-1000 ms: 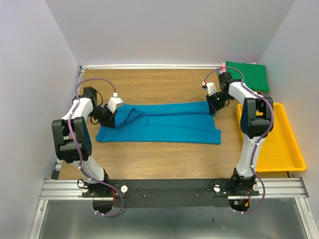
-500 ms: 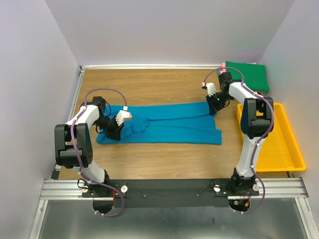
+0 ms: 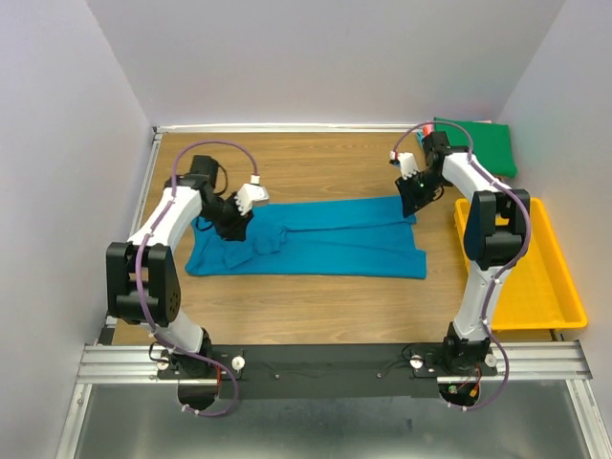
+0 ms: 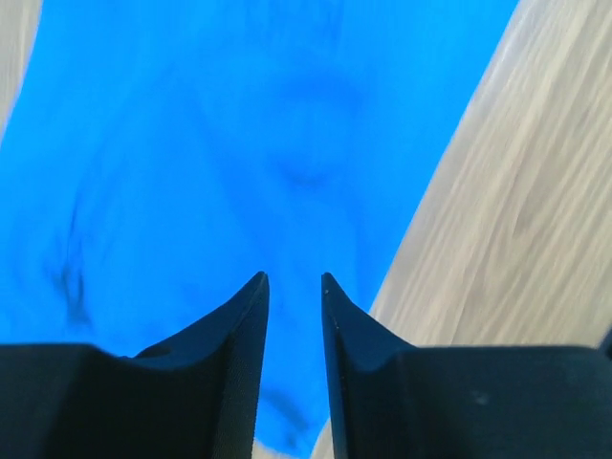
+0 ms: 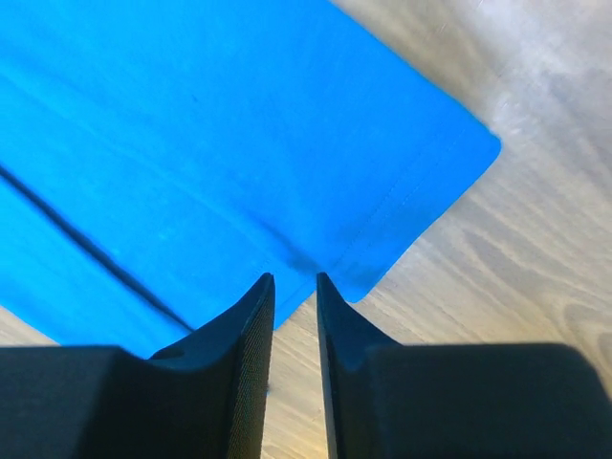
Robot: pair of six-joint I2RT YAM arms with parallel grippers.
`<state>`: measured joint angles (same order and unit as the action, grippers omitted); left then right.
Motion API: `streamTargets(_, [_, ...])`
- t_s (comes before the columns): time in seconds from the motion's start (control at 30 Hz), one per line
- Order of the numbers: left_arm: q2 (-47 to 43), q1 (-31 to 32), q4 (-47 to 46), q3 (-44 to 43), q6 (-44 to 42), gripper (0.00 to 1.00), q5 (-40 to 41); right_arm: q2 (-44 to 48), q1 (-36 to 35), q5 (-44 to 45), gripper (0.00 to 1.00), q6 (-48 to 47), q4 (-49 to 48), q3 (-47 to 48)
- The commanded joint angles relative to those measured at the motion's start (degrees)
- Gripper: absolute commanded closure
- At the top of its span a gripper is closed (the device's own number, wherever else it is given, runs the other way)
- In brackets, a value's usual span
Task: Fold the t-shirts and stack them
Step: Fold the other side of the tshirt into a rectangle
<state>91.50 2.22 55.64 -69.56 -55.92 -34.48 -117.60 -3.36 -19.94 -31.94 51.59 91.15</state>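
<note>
A teal-blue t-shirt (image 3: 316, 241), folded into a long strip, lies across the middle of the wooden table. My left gripper (image 3: 235, 226) hovers over its rumpled left end, jaws nearly together with nothing seen between them; the cloth (image 4: 239, 143) is blurred below. My right gripper (image 3: 417, 197) is at the strip's far right corner, jaws nearly together, and the hem (image 5: 382, 215) puckers right at the fingertips (image 5: 260, 287). A folded dark green t-shirt (image 3: 476, 143) lies at the back right corner. No pink shirt shows clearly.
A yellow plastic tray (image 3: 564, 287) stands by the right edge, beside the right arm. White walls close in the table at the back and both sides. Bare wood (image 3: 306, 163) lies behind the strip and more in front of it.
My left gripper moved slightly rightward over the shirt's left end and rose a little. My right gripper rose slightly.
</note>
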Motion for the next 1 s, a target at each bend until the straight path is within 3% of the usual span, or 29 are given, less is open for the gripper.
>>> streamTargets(0.0, [-1.2, 6.5, -12.0, 2.3, 13.4, 0.63, 2.1, 0.6, 0.3, -2.6, 0.73, 3.1, 2.5, 3.8])
streamTargets(0.07, [0.7, 8.8, -15.5, 2.7, 17.8, 0.53, 3.5, -0.3, 0.2, -2.5, 0.76, 3.3, 3.0, 4.6])
streamTargets(0.3, [4.6, 16.5, -24.1, 4.3, 25.9, 0.52, 10.0, -3.6, 0.2, -1.1, 0.76, 4.2, 3.0, 4.9])
streamTargets(0.6, [10.6, 19.7, -24.8, 2.9, 28.1, 0.64, 14.8, -6.1, 0.3, 0.3, 0.77, 4.3, 2.4, 4.4])
streamTargets(0.83, [12.4, 20.4, -24.1, 3.1, 27.7, 0.64, 12.2, -6.3, 0.2, 0.9, 0.77, 4.1, 1.8, 3.9])
streamTargets(0.97, [11.7, 20.5, -23.1, 2.9, 26.5, 1.0, 10.1, -6.4, 0.3, 1.5, 0.77, 3.8, 1.7, 3.8])
